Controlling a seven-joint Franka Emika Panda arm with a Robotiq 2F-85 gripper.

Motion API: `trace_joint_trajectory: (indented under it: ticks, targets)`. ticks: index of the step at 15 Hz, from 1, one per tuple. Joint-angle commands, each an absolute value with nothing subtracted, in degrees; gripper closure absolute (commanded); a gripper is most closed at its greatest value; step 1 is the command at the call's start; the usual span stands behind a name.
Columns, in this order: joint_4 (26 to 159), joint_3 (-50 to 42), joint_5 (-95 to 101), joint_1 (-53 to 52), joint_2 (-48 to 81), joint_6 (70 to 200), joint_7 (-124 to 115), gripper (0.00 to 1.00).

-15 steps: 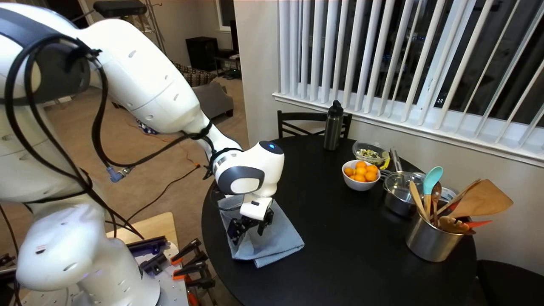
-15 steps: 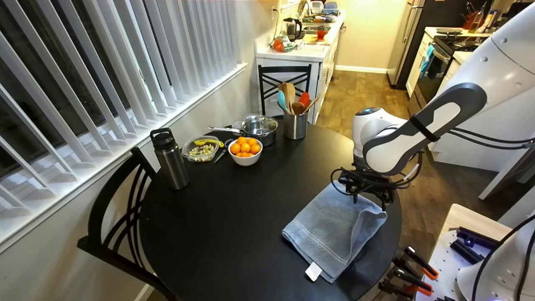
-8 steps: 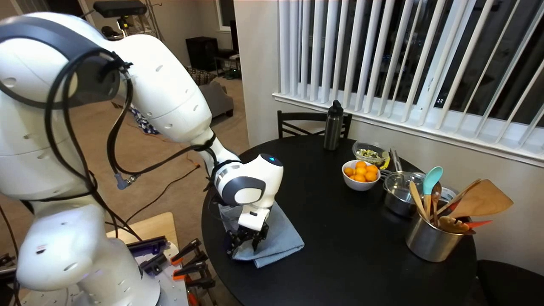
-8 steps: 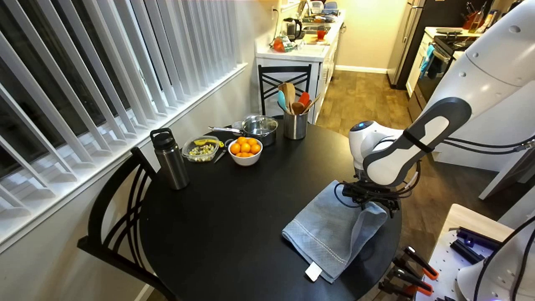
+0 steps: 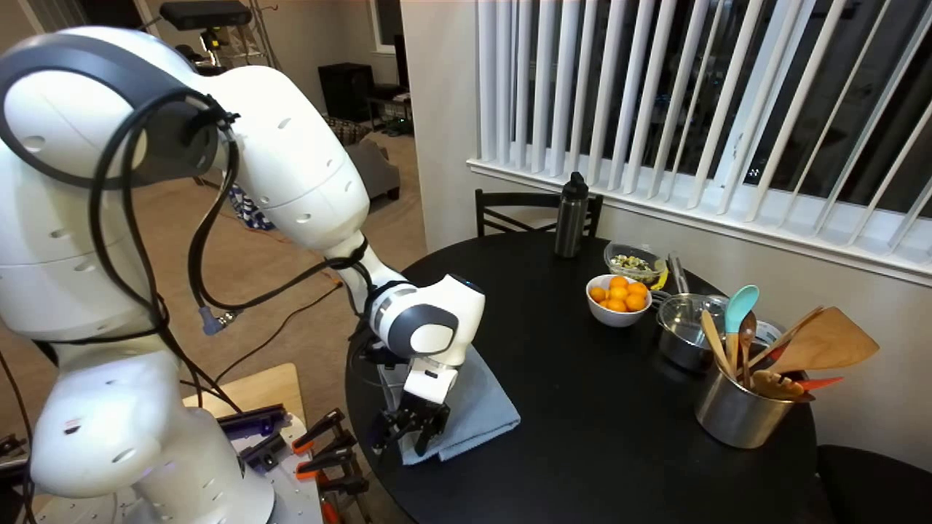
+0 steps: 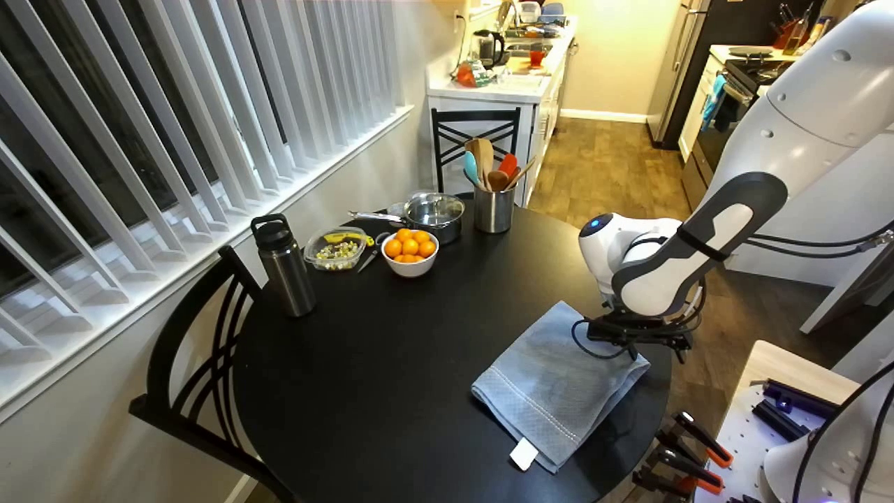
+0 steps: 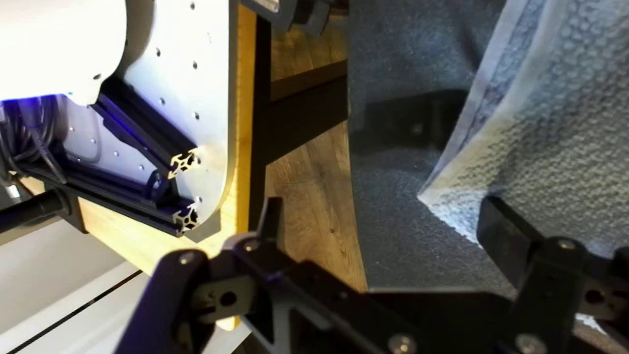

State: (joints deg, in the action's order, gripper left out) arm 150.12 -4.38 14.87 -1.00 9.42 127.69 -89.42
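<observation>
A folded blue-grey towel (image 5: 484,407) lies near the edge of the black round table, with a white tag (image 6: 524,454) at one corner. My gripper (image 5: 400,445) is low over the towel's corner on the robot's side, jaws wide apart and nothing between them. In the wrist view, one finger (image 7: 508,236) overlaps the towel (image 7: 565,128) beside its corner; whether it touches the cloth I cannot tell. The opposite finger (image 7: 271,219) appears beyond the table edge, over the wooden floor. Part of the towel is hidden behind the gripper in both exterior views.
Across the table stand a steel bottle (image 6: 285,269), a bowl of oranges (image 6: 411,267), a clear food container (image 6: 325,262), a pot (image 6: 447,227) and a utensil holder (image 6: 493,209). Clamps (image 5: 331,455) and the robot's base plate are close to the table edge.
The gripper has come down and shifted toward the table edge on the robot's side, still open. The towel's raised fold at that corner now looks flatter, its corner slightly farther out.
</observation>
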Motion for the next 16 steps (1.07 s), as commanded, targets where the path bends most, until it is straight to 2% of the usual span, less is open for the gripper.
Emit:
trace_joint_trajectory:
  ticks: [1, 6, 13, 16]
  targets:
    - [149.16, -4.65, 16.89, -1.81, 9.65, 124.68, -91.37, 0.0]
    - [148.33, -4.59, 18.62, -1.98, 9.93, 121.62, -92.05, 0.0]
    - [147.05, -3.7, 13.87, -1.57, 9.01, 124.67, -93.83, 0.0]
    - [148.76, -2.62, 8.54, -1.89, 4.13, 126.67, -95.88, 0.0]
